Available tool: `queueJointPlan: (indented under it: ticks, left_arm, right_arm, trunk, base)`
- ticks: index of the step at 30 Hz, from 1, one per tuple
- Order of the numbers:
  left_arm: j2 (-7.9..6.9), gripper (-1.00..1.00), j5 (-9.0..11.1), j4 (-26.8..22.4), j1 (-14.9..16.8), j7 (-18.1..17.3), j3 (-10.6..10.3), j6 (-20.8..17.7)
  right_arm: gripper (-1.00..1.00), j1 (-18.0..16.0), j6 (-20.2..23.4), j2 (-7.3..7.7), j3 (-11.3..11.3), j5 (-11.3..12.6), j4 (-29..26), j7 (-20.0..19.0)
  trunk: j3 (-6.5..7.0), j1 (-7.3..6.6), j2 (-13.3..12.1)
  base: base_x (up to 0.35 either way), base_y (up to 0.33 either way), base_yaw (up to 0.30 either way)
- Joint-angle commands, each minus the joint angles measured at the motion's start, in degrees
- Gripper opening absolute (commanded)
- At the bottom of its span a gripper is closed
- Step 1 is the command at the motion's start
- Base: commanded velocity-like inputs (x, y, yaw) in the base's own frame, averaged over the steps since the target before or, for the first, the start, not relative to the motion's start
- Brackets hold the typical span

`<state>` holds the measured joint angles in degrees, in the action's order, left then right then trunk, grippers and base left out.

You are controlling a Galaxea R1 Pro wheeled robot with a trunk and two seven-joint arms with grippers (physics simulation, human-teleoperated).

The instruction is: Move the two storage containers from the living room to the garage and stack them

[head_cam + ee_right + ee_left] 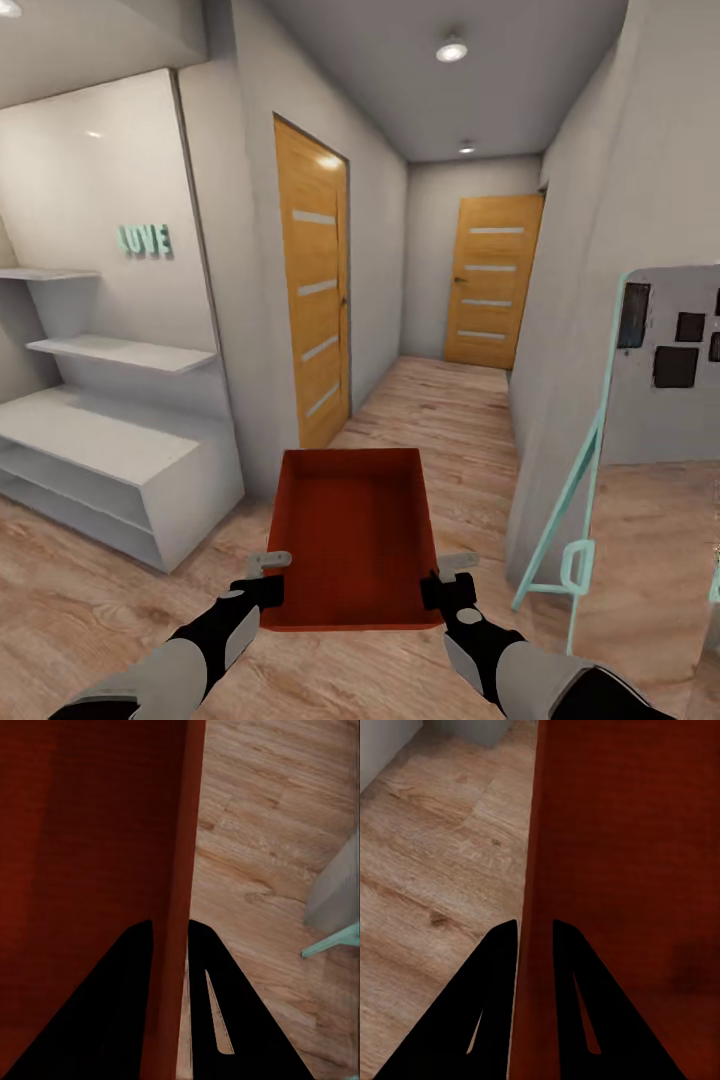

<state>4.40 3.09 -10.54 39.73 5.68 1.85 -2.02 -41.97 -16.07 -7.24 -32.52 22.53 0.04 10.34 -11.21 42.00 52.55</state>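
Head view shows one orange-red storage container [352, 535] carried out in front of the robot, low over the light wood plank floor [120, 610] and pointing down a hallway. It is held from both sides at its near end: the left gripper [272, 580] pinches the left wall and the right gripper [447, 582] pinches the right wall. A wall in each grip looks like the way to keep the open bin level and square to the direction of travel, with its mouth up.

Left wrist view confirms the grip: the two dark fingers [491, 1005] straddle the thin red wall, one inside and one outside. Right wrist view shows the same, its fingers [225, 1012] closed on the opposite wall.

Ahead stand a wooden door [313, 290] in the left wall and another door [492, 280] at the corridor's end, both shut. White shelving [100, 440] sits to the left and a mint-framed standing mirror [640, 400] to the right.

What lies behind either door is hidden, so I cannot tell which way leads to the garage. The container's underside and far outer face are out of sight.
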Motion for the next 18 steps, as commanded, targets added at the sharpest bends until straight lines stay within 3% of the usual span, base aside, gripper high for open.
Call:
queueJointPlan:
  ticks: [1, 8, 18]
  left_arm:
    - [0.02, -1.00, -0.1, -0.3, 0.0, 0.5, -0.2, 3.1]
    - [0.00, -1.00, -0.1, -0.3, 0.0, 0.5, -0.2, 3.1]
    - [0.00, -1.00, -0.1, -0.3, 0.0, 0.5, -0.2, 3.1]
  right_arm:
    - [-1.00, 0.0, 0.2, -0.07, 2.1, -0.3, 0.0, -0.5]
    - [-1.00, 0.0, 0.2, -0.08, 2.1, -0.3, 0.0, -0.5]
    - [-1.00, 0.0, 0.2, -0.09, 2.1, -0.3, 0.0, -0.5]
  trunk:
    - [-0.08, 0.04, 0.1]
    - [-0.08, 0.04, 0.1]
    - [-0.08, 0.04, 0.1]
  base:
    - [0.321, 0.088, -0.288]
    - [0.321, 0.088, -0.280]
    - [0.322, 0.089, -0.031]
